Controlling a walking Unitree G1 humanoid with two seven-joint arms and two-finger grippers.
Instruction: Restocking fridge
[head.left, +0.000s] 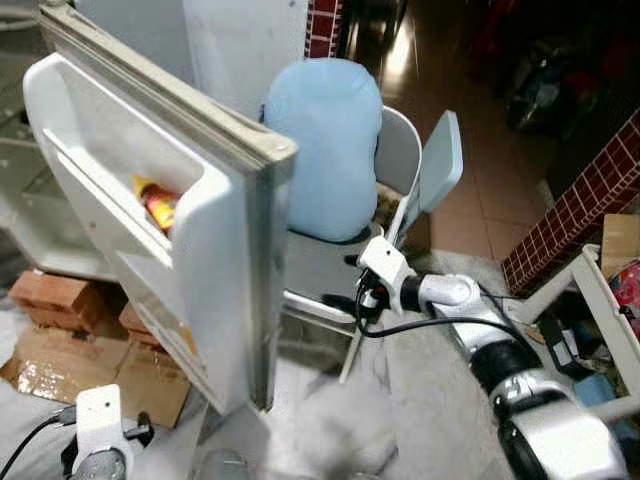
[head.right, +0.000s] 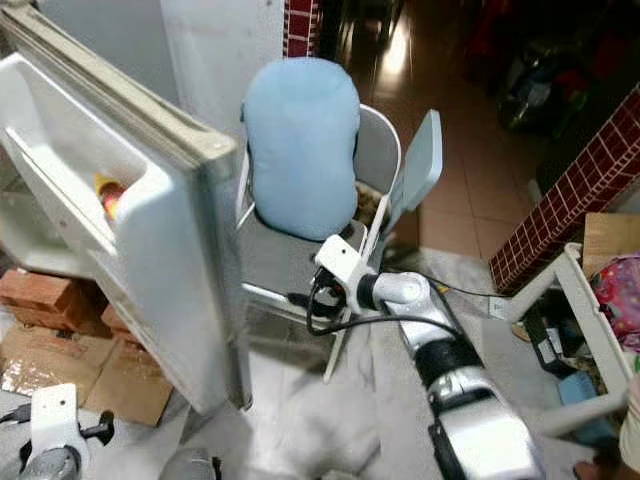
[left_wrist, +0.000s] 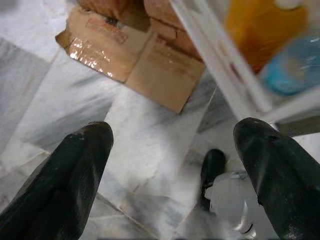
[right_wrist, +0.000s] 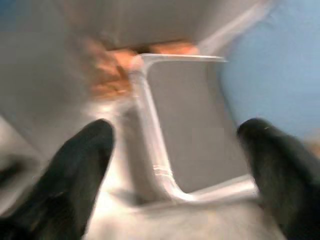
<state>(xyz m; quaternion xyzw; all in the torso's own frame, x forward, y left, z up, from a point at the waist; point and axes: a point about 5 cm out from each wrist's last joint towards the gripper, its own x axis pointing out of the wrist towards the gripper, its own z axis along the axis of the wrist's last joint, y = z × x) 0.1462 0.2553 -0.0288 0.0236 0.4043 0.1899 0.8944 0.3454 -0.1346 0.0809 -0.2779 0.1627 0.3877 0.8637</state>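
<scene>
Right tool (right_wrist: 175, 165): fingers spread wide, holding nothing, touching nothing; poised over the grey seat of the chair (head.left: 320, 265), near its front edge. Right arm reaching forward from lower right, cable looped beneath the wrist.

Left tool (left_wrist: 170, 170): fingers likewise wide apart, empty; low at the robot's left, over the pale floor (left_wrist: 145, 130), just beside the foot of the fridge door (head.left: 215, 250).

Fridge door standing open toward the robot, inner side facing left. One bottle (head.left: 158, 203), yellow and red, lodged in an upper door shelf. In the left wrist view, an orange item (left_wrist: 262, 25) and a blue item (left_wrist: 295, 67) in a lower door rack; blurred, kind not determinable.

Count: one chair, white frame, with one pale blue cushion (head.left: 322, 145) upright against its back. Two bricks at least (head.left: 55, 295), stacked at the fridge foot. One flattened cardboard (head.left: 100, 375) on the floor beside them.

Obstructions: open door edge between the two arms; chair directly ahead of the right tool. Red brick wall (head.left: 580, 215) at right, white rack (head.left: 600, 290) below it.
</scene>
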